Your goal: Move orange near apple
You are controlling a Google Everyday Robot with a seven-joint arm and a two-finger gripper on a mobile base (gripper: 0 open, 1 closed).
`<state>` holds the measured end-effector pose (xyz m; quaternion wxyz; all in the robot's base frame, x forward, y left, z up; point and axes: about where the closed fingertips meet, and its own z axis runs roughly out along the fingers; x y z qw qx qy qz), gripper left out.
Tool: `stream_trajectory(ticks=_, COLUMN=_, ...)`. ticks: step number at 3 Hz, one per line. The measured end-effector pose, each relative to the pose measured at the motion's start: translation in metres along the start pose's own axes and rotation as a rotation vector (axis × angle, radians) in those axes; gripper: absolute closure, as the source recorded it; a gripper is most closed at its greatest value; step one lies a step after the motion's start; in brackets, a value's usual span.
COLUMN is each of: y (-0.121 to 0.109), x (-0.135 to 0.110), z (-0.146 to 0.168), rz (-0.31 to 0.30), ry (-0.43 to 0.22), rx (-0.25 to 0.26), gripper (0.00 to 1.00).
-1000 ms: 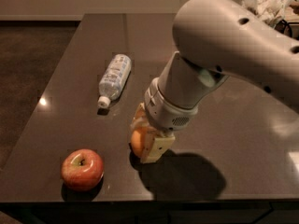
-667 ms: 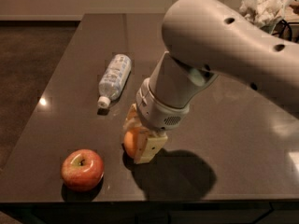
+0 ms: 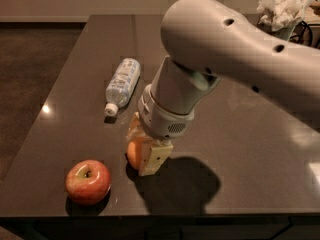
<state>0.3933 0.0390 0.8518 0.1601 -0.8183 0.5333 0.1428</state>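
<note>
The red-yellow apple [image 3: 88,181] sits on the dark table [image 3: 260,149] near its front left edge. My gripper [image 3: 141,153] points down just right of the apple, opening around the orange [image 3: 133,153]. A large part of the orange shows between the pale fingers [image 3: 154,159], low over or on the tabletop. A small gap separates the orange from the apple. My large white arm fills the upper right.
A clear plastic water bottle [image 3: 122,85] lies on its side behind the gripper, cap toward the front. A container with crumpled white paper [image 3: 283,8] stands at the far right back. The table's front edge runs close below the apple.
My gripper has carried the orange leftward, closer to the apple. The apple and bottle have not moved.
</note>
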Motion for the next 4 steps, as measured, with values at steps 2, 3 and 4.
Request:
stream_trajectory(ticks=2, y=0.0041, x=-0.0038, z=-0.0021, rz=-0.006, ry=-0.005, rx=-0.021, gripper=0.13)
stream_trajectory(ticks=3, y=0.0044, x=-0.0051, z=-0.0028, rz=-0.008, ry=-0.004, rx=-0.019, gripper=0.0)
stream_trajectory(ticks=4, y=0.0045, x=-0.0052, z=-0.0028, rz=-0.008, ry=-0.003, rx=-0.019, gripper=0.0)
